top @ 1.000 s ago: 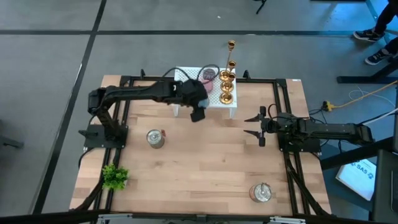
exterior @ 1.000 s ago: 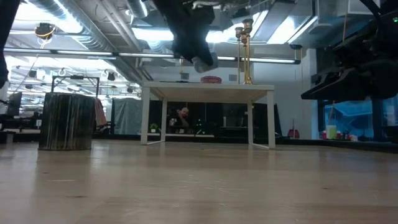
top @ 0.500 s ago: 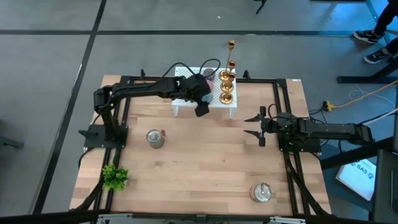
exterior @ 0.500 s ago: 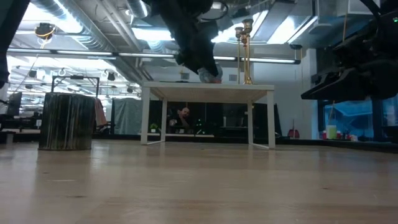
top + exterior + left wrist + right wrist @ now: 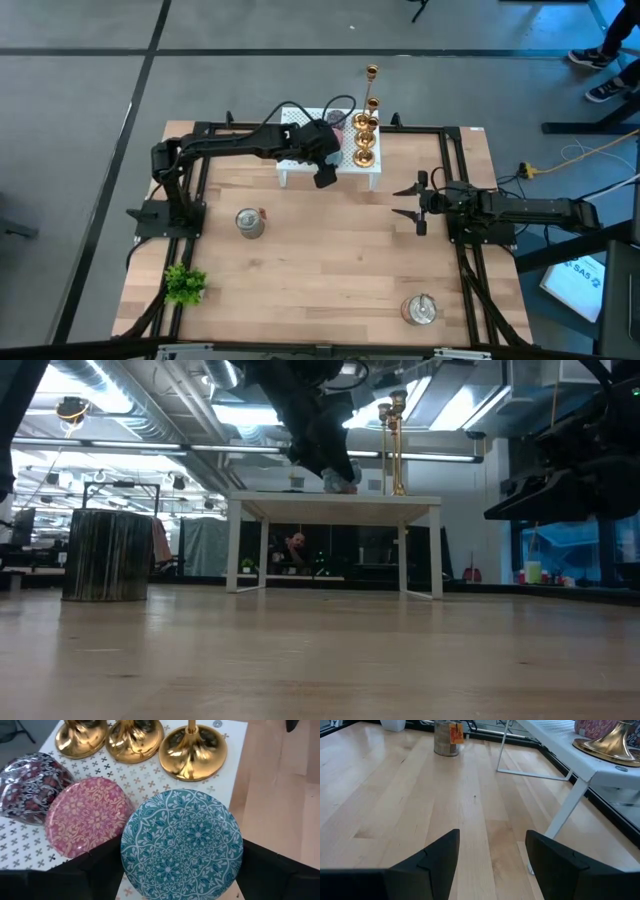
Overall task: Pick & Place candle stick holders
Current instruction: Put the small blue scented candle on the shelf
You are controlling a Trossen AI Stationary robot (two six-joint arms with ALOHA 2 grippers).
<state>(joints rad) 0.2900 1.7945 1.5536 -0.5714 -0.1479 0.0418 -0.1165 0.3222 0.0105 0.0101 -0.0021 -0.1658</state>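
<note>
L gripper [image 5: 324,178], jaws spread w/ the teal disc [image 5: 182,845] between them but grip unclear, should lift clear and shift toward 2 o'clock to the candle stick holders [image 5: 364,140] on the white shelf [image 5: 345,165], taking one by its stem; R gripper [image 5: 412,201] waits open at 3 o'clock.

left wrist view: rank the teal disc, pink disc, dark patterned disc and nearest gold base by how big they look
1. teal disc, clearly largest, though it is also nearest the camera
2. pink disc
3. nearest gold base, close to the pink disc in apparent size, so that order is unsure
4. dark patterned disc, partly cut off and overlapped, so unsure
</note>
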